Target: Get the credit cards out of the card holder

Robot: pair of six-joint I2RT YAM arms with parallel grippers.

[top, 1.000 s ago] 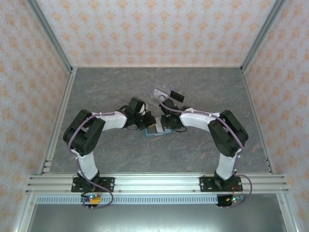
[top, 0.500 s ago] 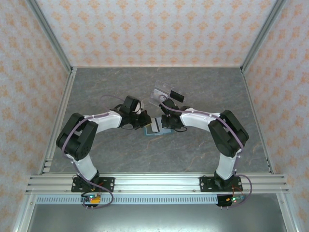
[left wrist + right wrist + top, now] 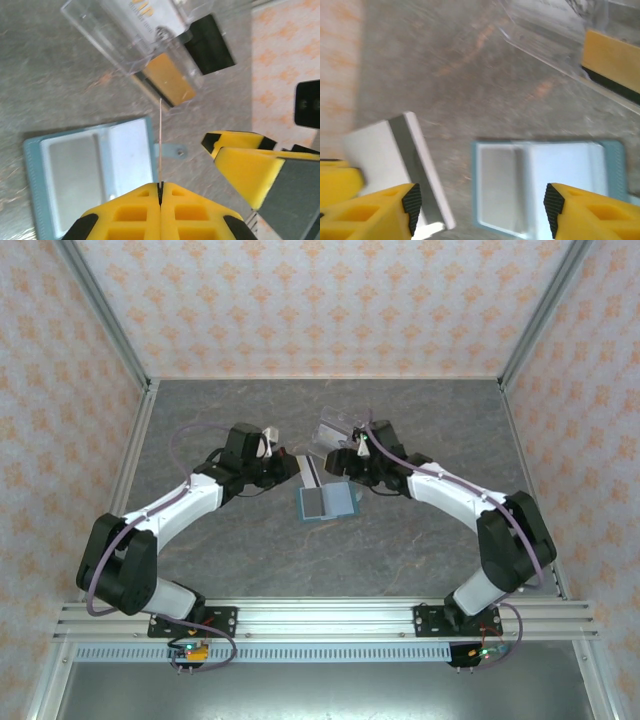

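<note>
The left tool [image 3: 160, 186] is clenched on a card [image 3: 390, 150], while the released right tool [image 3: 480, 202] hangs nearer the open card holder [image 3: 327, 503], which lies lengthwise across the desk, near its middle.

place: robot lab cell | evidence: aluminium frame [image 3: 320, 618], patterned backdrop walls [image 3: 320, 300]
</note>
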